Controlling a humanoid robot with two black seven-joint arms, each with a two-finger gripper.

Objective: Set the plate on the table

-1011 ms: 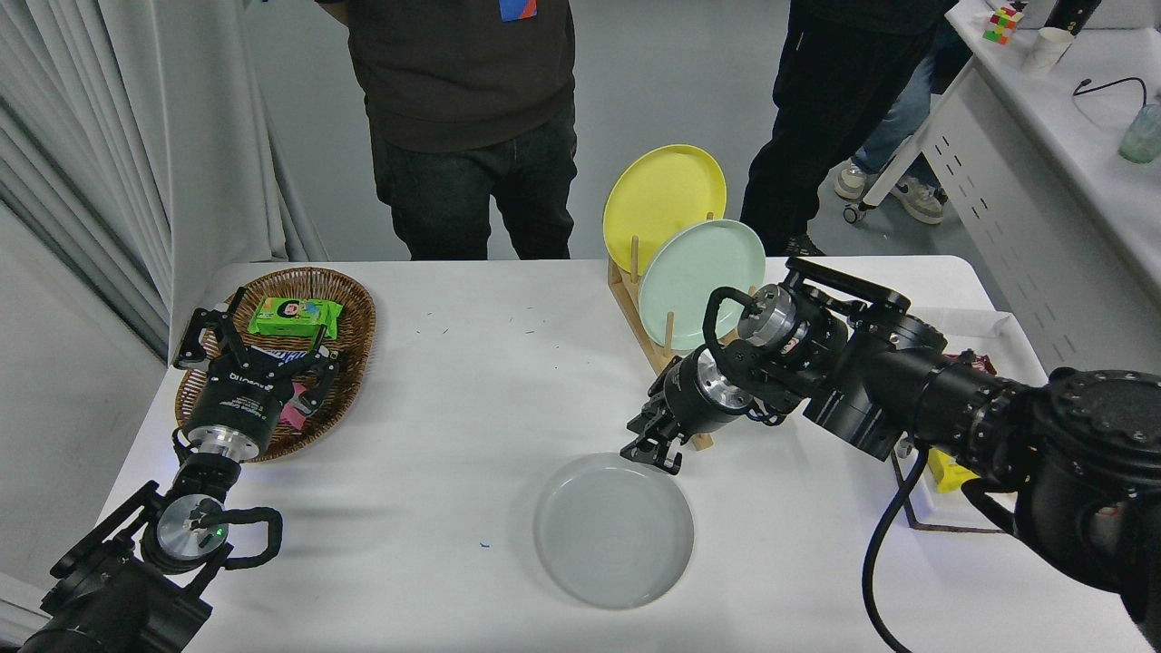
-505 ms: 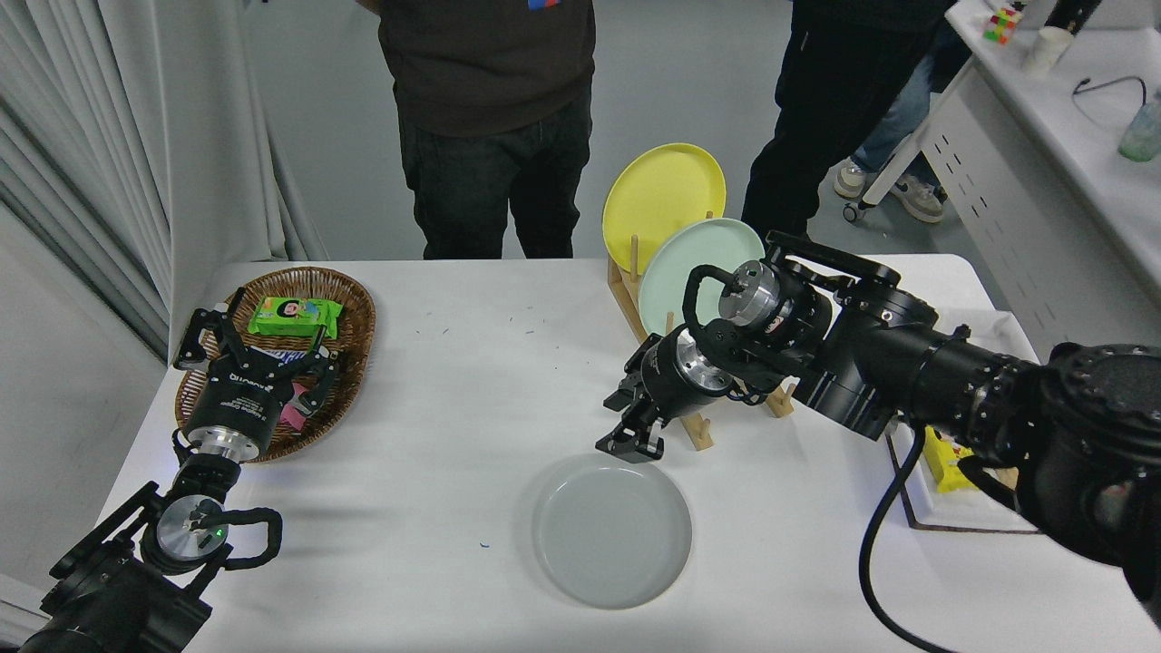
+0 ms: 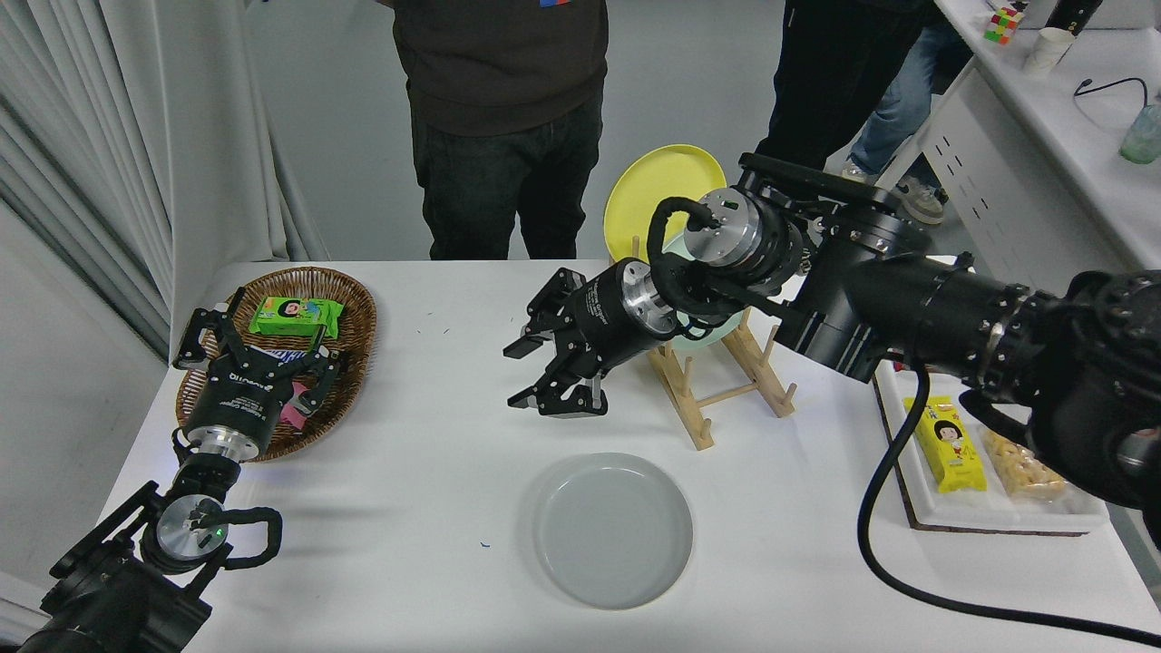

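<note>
Hanging with fingers spread and holding nothing, the right gripper [image 3: 544, 372] sits above the table [image 3: 435, 399], toward its far edge. The plate [image 3: 612, 529] lies flat near the near edge. Withdrawing should avoid the wooden rack [image 3: 717, 385]. The left gripper [image 3: 249, 349], fingers apart, is parked over the basket [image 3: 349, 308].

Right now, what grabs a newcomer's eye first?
The right gripper hangs open in mid-air at centre, above the table, holding nothing. Just below it, the pale grey plate lies flat near the front edge. Behind the arm, a yellow plate stands in a wooden rack; the left gripper is parked over a wicker basket.
</note>
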